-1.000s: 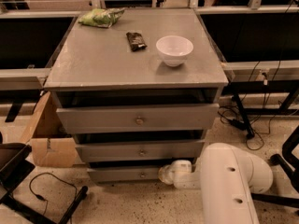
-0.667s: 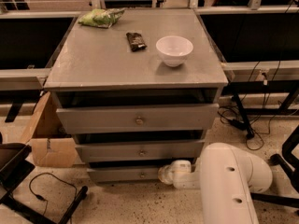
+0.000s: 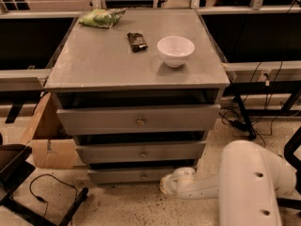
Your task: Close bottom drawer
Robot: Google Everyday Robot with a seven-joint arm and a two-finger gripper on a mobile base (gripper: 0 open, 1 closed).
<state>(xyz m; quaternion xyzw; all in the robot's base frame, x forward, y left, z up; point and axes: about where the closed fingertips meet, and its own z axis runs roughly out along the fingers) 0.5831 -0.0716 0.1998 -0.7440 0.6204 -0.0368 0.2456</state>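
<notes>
Grey three-drawer table (image 3: 103,62), seen from the front and above. Bottom drawer (image 3: 117,175) is at 6 o'clock of the table: the lowest and narrowest front, with a small round brass knob (image 3: 144,176) and a dark gap above its top edge. Middle drawer (image 3: 113,153) is directly at 12 o'clock of it, and top drawer (image 3: 103,120) is above that. Both are wider and each has a brass knob. The top drawer front stands furthest forward, with a dark slot under the tabletop.

Hand (image 3: 168,183) is low at 3 o'clock of the bottom drawer knob, right at the drawer front's right end; whether it touches is unclear. Hand state: cannot tell, only a rounded white end shows. White robot arm (image 3: 249,182) runs off from it toward 4 o'clock, filling the lower right corner.

On the table:
- A white bowl (image 3: 175,51) sits upright toward 2 o'clock.
- A dark snack packet (image 3: 137,41) lies at 10 o'clock of the bowl, apart from it. No readable print.
- A green bag (image 3: 102,18) is at the 11 o'clock corner. No legible label.

Cardboard box (image 3: 49,135) stands on the floor at 9 o'clock of the drawers, just beside the table. Black cable (image 3: 44,192) loops on the speckled floor at 7 o'clock.
</notes>
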